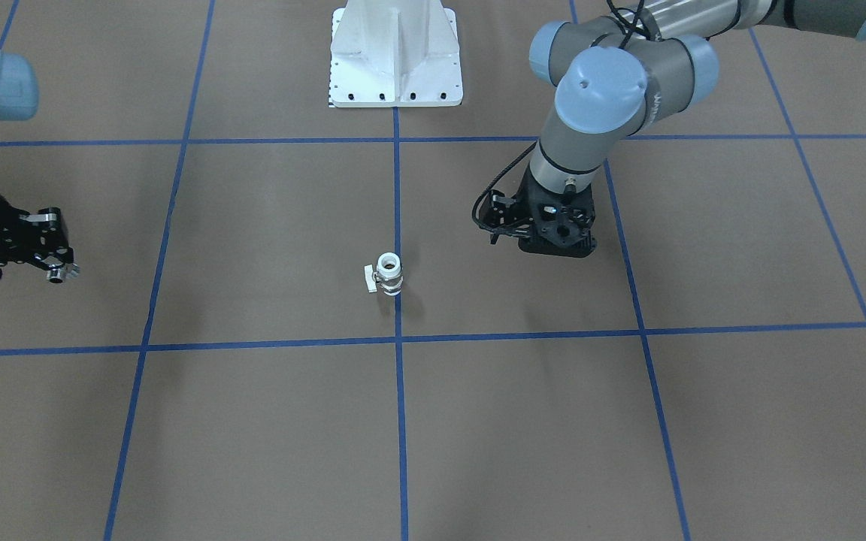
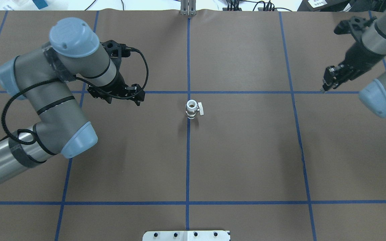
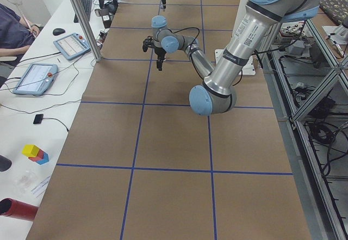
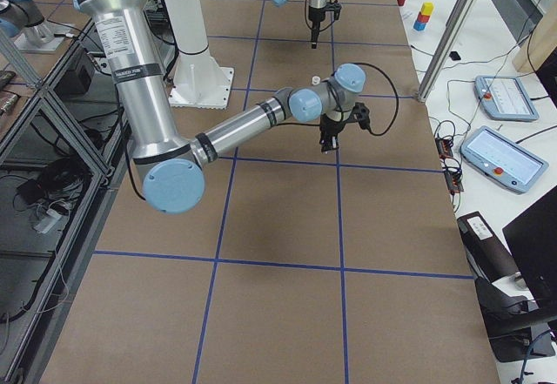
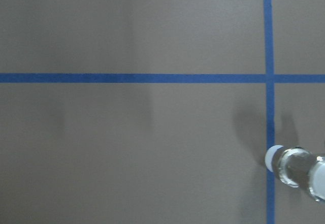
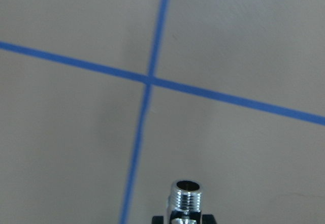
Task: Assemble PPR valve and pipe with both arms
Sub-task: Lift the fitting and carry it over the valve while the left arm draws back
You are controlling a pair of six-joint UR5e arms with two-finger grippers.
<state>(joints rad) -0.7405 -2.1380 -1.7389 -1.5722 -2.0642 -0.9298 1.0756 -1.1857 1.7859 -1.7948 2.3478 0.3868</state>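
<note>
Right claw [image 1: 59,269] clamps the pipe [image 6: 186,197], threaded end outward for mating; the PPR valve [image 1: 389,272] stands upright near the left claw [image 1: 555,239], which is open and empty.

Overhead camera sits behind my shoulders, looking forward and down, pedestal [image 2: 186,235] at 6 o'clock. Front camera faces me steeply, pedestal at 12 o'clock. Both share the PPR valve [image 1: 389,272] near centre. Two end cameras look along the table [image 3: 174,142] from afar. My wrist cameras look down at close range: left catches the valve at 4 o'clock, right the pipe [image 6: 186,198] at 6 o'clock.
</note>
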